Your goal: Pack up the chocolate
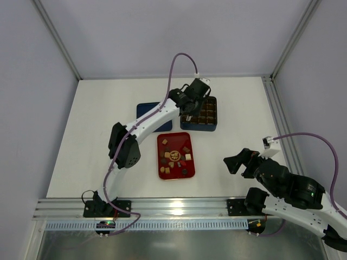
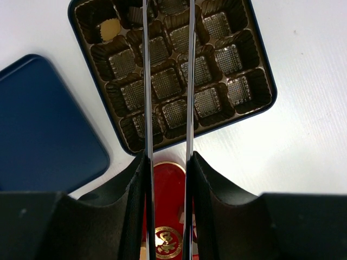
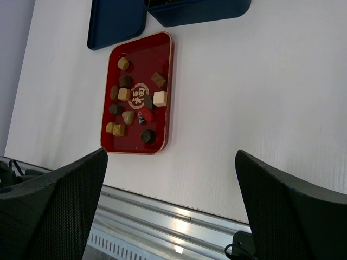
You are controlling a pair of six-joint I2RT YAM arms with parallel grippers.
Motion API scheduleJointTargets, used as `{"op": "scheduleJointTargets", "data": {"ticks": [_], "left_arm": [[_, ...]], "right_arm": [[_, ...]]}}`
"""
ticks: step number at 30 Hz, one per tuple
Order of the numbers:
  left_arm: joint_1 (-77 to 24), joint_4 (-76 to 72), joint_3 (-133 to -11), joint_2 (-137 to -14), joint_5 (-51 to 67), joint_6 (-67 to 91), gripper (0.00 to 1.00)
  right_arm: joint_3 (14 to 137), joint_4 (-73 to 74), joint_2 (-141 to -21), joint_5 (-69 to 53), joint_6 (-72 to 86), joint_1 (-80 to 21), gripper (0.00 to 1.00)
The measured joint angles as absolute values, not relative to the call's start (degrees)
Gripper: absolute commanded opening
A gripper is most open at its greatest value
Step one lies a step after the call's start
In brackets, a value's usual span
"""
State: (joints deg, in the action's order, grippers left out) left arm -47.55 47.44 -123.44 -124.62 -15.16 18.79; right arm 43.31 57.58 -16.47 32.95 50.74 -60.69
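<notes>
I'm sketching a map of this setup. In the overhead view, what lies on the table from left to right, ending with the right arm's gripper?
Blue lid → red tray → blue box → right gripper

We see white links and black joint housings on the left arm (image 1: pixel 146 123) and right arm (image 1: pixel 303 214), a lilac cable (image 1: pixel 172 70) off each wrist, and black mesh-textured fingers (image 3: pixel 54 200).
</notes>
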Motion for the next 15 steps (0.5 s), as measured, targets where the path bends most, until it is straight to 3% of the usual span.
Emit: {"op": "scheduleJointTargets", "data": {"ticks": [15], "left_arm": [[-47.55,47.37,-123.44,-126.45,-14.76,18.79,0.43]], "right_arm": [[43.31,57.6,-16.08,32.93,50.74,-60.69,1.0]]}}
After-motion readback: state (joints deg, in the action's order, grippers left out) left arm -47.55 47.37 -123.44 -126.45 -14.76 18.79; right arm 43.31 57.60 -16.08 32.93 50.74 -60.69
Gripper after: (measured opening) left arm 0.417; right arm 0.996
